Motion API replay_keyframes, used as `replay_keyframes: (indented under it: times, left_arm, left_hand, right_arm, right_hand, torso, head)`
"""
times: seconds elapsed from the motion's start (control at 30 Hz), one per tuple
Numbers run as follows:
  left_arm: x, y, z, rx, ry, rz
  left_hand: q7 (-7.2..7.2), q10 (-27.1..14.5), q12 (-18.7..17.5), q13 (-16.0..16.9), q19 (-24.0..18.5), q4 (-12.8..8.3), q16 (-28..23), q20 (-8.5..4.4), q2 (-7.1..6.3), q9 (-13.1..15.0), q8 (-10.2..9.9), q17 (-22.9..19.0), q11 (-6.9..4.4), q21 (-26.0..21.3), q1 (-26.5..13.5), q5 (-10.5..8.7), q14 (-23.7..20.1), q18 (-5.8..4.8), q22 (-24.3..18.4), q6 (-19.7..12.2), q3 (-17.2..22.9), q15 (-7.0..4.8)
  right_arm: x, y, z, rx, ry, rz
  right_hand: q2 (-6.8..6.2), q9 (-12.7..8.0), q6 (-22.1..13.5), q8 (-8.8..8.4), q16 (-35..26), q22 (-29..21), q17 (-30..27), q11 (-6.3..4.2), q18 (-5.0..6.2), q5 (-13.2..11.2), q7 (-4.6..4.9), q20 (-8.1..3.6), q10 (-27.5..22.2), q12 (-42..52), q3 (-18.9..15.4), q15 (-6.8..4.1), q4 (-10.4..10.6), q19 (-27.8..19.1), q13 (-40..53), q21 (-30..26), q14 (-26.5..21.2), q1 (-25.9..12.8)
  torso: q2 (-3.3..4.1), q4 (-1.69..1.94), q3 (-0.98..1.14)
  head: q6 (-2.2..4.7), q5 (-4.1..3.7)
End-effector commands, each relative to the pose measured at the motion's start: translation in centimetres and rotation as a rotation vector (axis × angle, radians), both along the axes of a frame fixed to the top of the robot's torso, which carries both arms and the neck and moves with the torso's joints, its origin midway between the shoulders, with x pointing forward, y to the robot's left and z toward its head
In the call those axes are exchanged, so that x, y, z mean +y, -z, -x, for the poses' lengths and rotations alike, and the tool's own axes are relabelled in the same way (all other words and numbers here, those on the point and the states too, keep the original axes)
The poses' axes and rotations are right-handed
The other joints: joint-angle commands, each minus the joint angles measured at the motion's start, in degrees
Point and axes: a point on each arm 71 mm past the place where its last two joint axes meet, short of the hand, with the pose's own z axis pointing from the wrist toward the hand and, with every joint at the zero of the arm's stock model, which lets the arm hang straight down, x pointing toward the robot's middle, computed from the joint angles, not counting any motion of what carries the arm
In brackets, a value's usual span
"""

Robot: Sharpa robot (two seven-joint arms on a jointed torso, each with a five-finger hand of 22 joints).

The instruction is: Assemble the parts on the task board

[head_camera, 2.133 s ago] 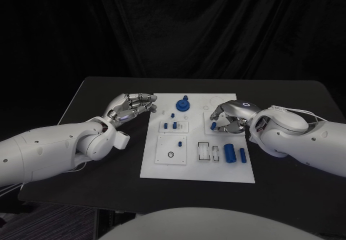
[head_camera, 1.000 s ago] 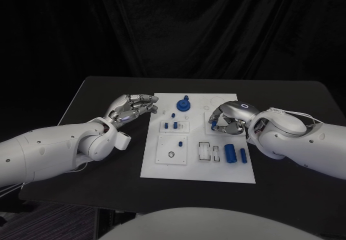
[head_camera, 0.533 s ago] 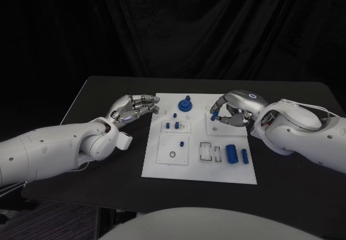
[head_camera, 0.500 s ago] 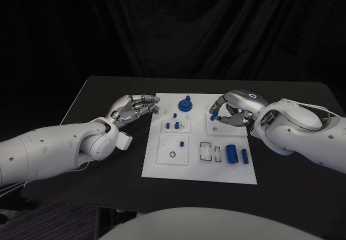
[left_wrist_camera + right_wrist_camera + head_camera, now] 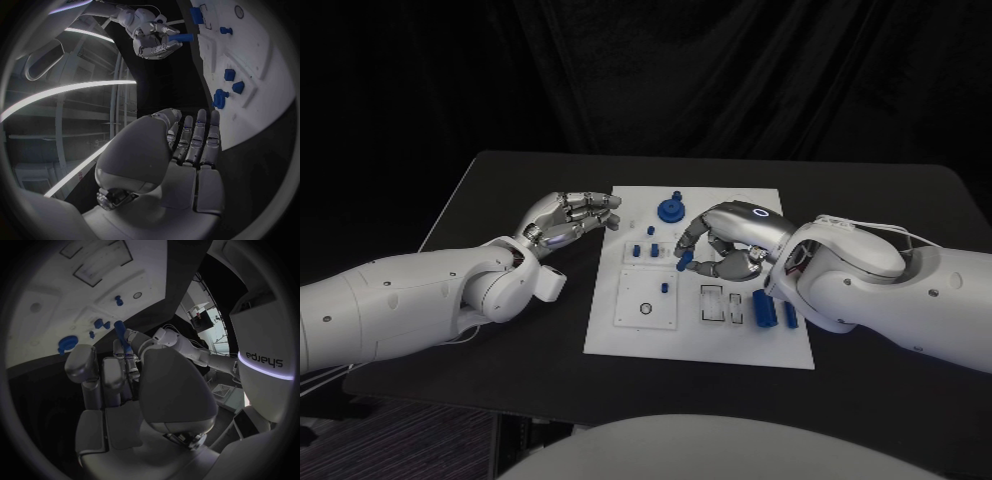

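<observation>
1. step in hand: we judge the carry of one part to its seat. the right hand hangs over the middle of the task board, pinching a small blue peg between its fingertips, the remaining fingers curled beside it.
2. where the peg is: clear of the board surface, above the centre, near the small blue pieces standing in the upper middle block and well apart from the blue cylinders lying by the right edge.
3. which way it points: in the head view its long axis is tilted, lower end leaning down toward the board; the left wrist view shows the peg jutting sideways out of the fingertips. we cannot tell its exact angle to the board.
4. left hand: beside the board's left edge, holding nothing, fingers loosely curved and apart.
5. next move, in our judgement: bring the peg upright over its hole, then lower it straight; which hole is meant we cannot tell.
</observation>
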Motion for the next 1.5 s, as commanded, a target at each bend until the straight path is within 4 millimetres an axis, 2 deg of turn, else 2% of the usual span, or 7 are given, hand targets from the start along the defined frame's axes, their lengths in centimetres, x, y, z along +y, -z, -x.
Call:
replay_keyframes:
  times: [0.03, 0.23, 0.47, 0.83, 1.03, 1.3, 1.5]
  left_arm:
    - [-0.2, -0.5, 0.1, -0.063, 0.018, 0.047]
    - [-0.3, -0.4, 0.2, -0.061, 0.02, 0.048]
    - [-0.4, -0.3, 0.2, -0.06, 0.022, 0.049]
    - [-0.2, -0.3, 0.2, -0.061, 0.02, 0.049]
    - [-0.2, -0.2, 0.2, -0.06, 0.021, 0.05]
    - [-0.3, -0.2, 0.3, -0.059, 0.023, 0.051]
    - [-0.3, -0.1, 0.2, -0.058, 0.022, 0.05]
  left_hand:
    - [0.48, 0.38, -0.23, -0.05, -0.3, -0.01, 0.09, -0.09, 0.38, -0.08, 0.39, -0.05, 0.18, 0.24, -0.32, 0.38, -0.24, 0.42, 0.08, 0.03, 0.26, 0.16]
    - [0.49, 0.38, -0.24, -0.09, -0.32, 0.01, 0.09, -0.09, 0.43, -0.08, 0.39, -0.08, 0.2, 0.24, -0.37, 0.41, -0.27, 0.41, 0.09, 0.01, 0.33, 0.17]
    - [0.5, 0.37, -0.26, -0.13, -0.35, 0.03, 0.08, -0.09, 0.46, -0.09, 0.39, -0.12, 0.22, 0.24, -0.44, 0.45, -0.31, 0.4, 0.11, -0.02, 0.39, 0.19]
    - [0.5, 0.37, -0.26, -0.13, -0.35, 0.03, 0.08, -0.09, 0.46, -0.09, 0.39, -0.12, 0.22, 0.24, -0.44, 0.45, -0.31, 0.4, 0.11, -0.02, 0.39, 0.19]
    - [0.51, 0.37, -0.28, -0.21, -0.41, 0.03, 0.08, -0.09, 0.52, -0.11, 0.4, -0.19, 0.24, 0.25, -0.53, 0.55, -0.35, 0.38, 0.15, -0.06, 0.54, 0.2]
    - [0.51, 0.39, -0.28, -0.23, -0.42, 0.02, 0.09, -0.1, 0.55, -0.11, 0.41, -0.21, 0.25, 0.26, -0.55, 0.58, -0.37, 0.37, 0.16, -0.07, 0.6, 0.2]
    - [0.51, 0.39, -0.28, -0.23, -0.42, 0.02, 0.09, -0.1, 0.55, -0.11, 0.41, -0.21, 0.25, 0.26, -0.55, 0.58, -0.37, 0.37, 0.16, -0.07, 0.6, 0.2]
  right_arm:
    - [1.4, 0.9, 0.7, 0.014, -0.079, 0.023]
    - [3.7, 2.2, 1.2, 0.014, -0.141, 0.03]
    - [5.3, 3.7, 1.5, 0.023, -0.177, 0.043]
    - [5.6, 5.0, 1.6, 0.045, -0.177, 0.071]
    - [5.6, 5.6, 1.4, 0.045, -0.174, 0.082]
    - [5.6, 6.1, 1.2, 0.031, -0.173, 0.097]
    - [5.6, 6.2, 1.1, 0.018, -0.173, 0.103]
  right_hand:
    - [0.35, 0.23, 0.58, 0.3, 0.38, 7.28, 0.09, -0.23, -1.05, -0.36, 0.02, -0.08, 0.69, -0.42, 0.31, -0.1, -0.3, 0.24, -0.05, 0.35, 0.42, -0.05]
    - [0.35, 0.34, 0.62, 0.33, 0.49, 7.36, 0.44, -0.25, -1.11, -0.39, 0.02, -0.11, 0.79, -0.46, 0.36, -0.13, -0.41, 0.36, -0.04, 0.63, 0.54, 0.02]
    - [0.35, 0.46, 0.63, 0.35, 0.57, 7.39, 0.65, -0.27, -1.14, -0.44, 0.01, -0.15, 0.92, -0.53, 0.43, -0.16, -0.57, 0.43, -0.04, 0.77, 0.64, 0.14]
    - [0.32, 0.56, 0.54, 0.3, 0.52, 7.35, 0.53, -0.26, -1.11, -0.46, 0.03, -0.18, 0.97, -0.63, 0.5, -0.17, -0.75, 0.38, -0.04, 0.62, 0.62, 0.26]
    - [0.3, 0.6, 0.51, 0.28, 0.49, 7.34, 0.47, -0.26, -1.11, -0.49, 0.04, -0.19, 1.01, -0.66, 0.53, -0.17, -0.82, 0.37, -0.04, 0.58, 0.6, 0.31]
    - [0.34, 0.74, 0.58, 0.32, 0.45, 7.36, 0.41, -0.28, -1.12, -0.52, 0.03, -0.21, 1.17, -0.7, 0.6, -0.18, -0.97, 0.38, -0.02, 0.63, 0.57, 0.43]
    - [0.35, 0.77, 0.61, 0.33, 0.42, 7.34, 0.32, -0.28, -1.11, -0.53, 0.03, -0.21, 1.19, -0.72, 0.61, -0.18, -1.0, 0.35, -0.02, 0.56, 0.55, 0.44]
  torso:
    - [0.02, 0.04, 0.05]
    - [-0.07, -0.04, 0.02]
    - [-0.02, 0.09, 0.02]
    - [0.07, 0.08, -0.02]
    - [0.05, -0.1, 0.02]
    - [-0.03, -0.1, 0.11]
    - [-0.04, -0.11, 0.05]
  head:
    - [-0.01, -0.07]
    - [-0.01, 0.06]
    - [-0.01, -0.07]
    - [-0.01, -0.21]
    - [-0.01, -0.06]
    - [-0.01, -0.07]
    - [-0.01, -0.01]
